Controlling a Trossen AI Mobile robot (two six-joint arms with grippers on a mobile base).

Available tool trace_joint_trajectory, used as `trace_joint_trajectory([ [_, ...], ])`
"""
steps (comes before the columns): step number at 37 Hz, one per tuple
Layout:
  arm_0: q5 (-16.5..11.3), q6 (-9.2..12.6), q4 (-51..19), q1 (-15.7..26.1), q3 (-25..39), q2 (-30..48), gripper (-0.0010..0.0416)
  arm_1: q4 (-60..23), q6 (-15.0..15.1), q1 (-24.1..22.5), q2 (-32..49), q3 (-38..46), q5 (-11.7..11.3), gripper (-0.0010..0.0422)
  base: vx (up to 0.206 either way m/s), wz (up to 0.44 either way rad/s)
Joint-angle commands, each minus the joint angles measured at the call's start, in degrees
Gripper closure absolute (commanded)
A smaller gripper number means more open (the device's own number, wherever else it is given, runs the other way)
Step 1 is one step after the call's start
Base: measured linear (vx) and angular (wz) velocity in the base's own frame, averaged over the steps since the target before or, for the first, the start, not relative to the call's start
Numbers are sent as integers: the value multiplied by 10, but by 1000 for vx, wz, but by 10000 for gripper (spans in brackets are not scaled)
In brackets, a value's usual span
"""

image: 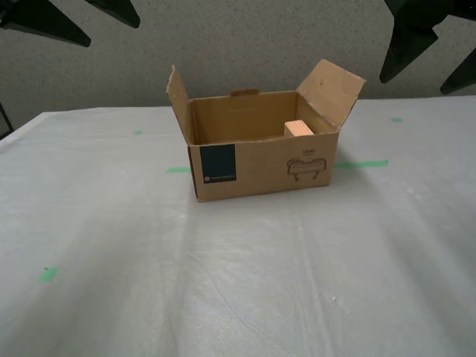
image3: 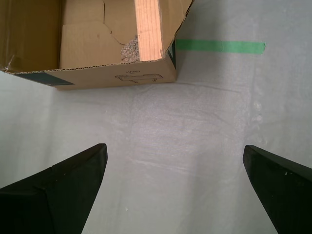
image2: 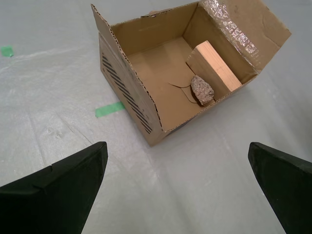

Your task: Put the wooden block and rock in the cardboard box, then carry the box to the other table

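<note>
The cardboard box stands open on the other table, which is covered in a white sheet, near the middle of the exterior view. The wooden block leans inside against one end wall, and its top shows over the rim. The rock lies on the box floor against the block, and shows beside the block as the rock. My second gripper hangs open above the sheet, short of the box's striped end. My first gripper is open, empty, off the box's printed front.
Green tape strips lie on the sheet beside the box, with a small mark nearer the front. Dark gripper fingers hang at the exterior view's top corners. A grey wall stands behind the table.
</note>
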Motion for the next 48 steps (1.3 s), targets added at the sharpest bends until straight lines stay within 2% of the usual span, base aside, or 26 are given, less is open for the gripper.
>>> trace_joint_trajectory([
  [1, 1, 2, 0, 0, 0, 0, 16, 0, -1, 0, 0, 0, 1, 16, 0, 0],
  [48, 1, 2, 0, 0, 0, 0, 16, 0, -1, 0, 0, 0, 1, 16, 0, 0],
])
